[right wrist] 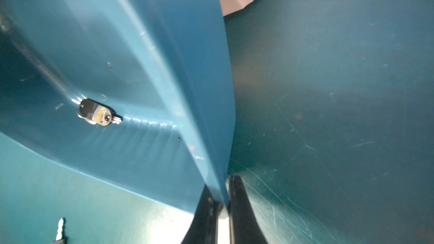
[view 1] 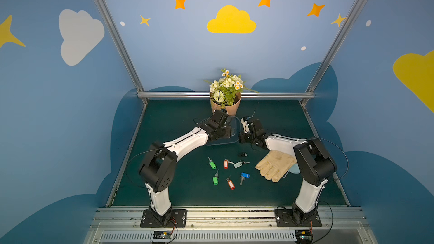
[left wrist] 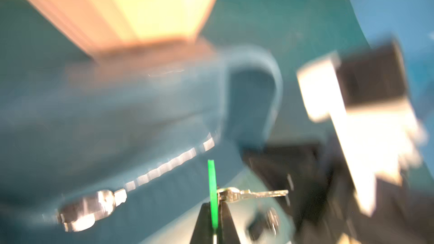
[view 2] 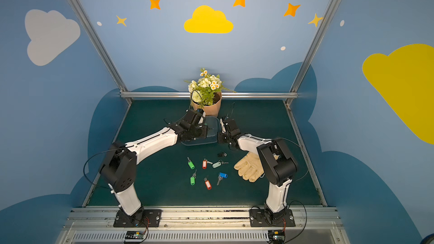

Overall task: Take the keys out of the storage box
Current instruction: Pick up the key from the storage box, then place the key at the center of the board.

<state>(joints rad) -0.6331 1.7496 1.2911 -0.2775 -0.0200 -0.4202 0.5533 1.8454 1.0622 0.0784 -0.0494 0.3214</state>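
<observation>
While the right gripper (right wrist: 223, 191) pinches the storage box (right wrist: 145, 71) rim, the left gripper (left wrist: 214, 207) clamps a green-tagged key (left wrist: 212, 179); next it must lift out

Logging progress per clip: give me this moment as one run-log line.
left jaws: shut on green-tagged key | right jaws: shut on storage box rim | visible in box: one key | on mat: seven tagged keys

Flower pot (view 1: 229, 110) at back of dark green mat (view 1: 176, 118); alu rail (view 1: 178, 94) right behind it, blue wall (view 1: 187, 50) w/ yellow cloud (view 1: 231, 21) & orange stars (view 1: 180, 3) above it.
</observation>
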